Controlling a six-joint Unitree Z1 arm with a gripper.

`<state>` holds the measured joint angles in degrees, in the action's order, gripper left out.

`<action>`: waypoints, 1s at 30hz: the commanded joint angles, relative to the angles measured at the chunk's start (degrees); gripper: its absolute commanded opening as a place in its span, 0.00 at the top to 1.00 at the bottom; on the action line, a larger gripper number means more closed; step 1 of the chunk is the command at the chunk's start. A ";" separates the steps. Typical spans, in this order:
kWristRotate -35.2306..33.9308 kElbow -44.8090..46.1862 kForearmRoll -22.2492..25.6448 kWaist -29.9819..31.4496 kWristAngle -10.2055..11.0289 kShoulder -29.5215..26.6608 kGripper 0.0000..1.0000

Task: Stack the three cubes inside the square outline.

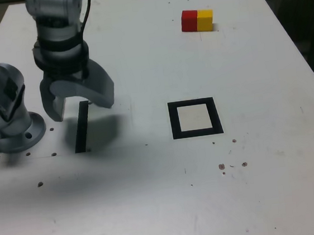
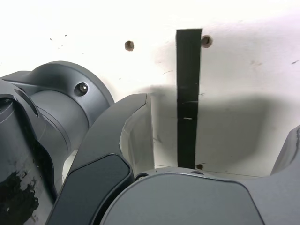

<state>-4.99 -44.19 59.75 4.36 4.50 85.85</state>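
A red cube (image 1: 189,20) and a yellow cube (image 1: 205,20) sit side by side, touching, at the far right of the white table in the exterior view. The square outline (image 1: 173,120), black with a pale centre, lies mid-table with nothing inside it. My gripper (image 1: 80,107) hangs open over the table at the exterior view's left, far from both cubes and the outline. Nothing is between its fingers (image 2: 136,112). The wrist view shows neither the cubes nor the outline.
A thin black strip (image 1: 81,128) (image 2: 189,84) lies directly under the gripper. The arm's grey base (image 1: 12,132) (image 2: 61,103) stands close beside it at the exterior view's left edge. Small dark specks (image 1: 232,165) dot the table in front of the outline.
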 commanded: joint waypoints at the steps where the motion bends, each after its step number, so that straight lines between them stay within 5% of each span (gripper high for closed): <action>1: 0.16 -1.33 0.87 -0.42 0.34 0.63 0.00; 30: 10.04 -17.83 6.66 -14.49 3.25 9.07 0.01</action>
<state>4.73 -61.23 65.92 -9.73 7.59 94.30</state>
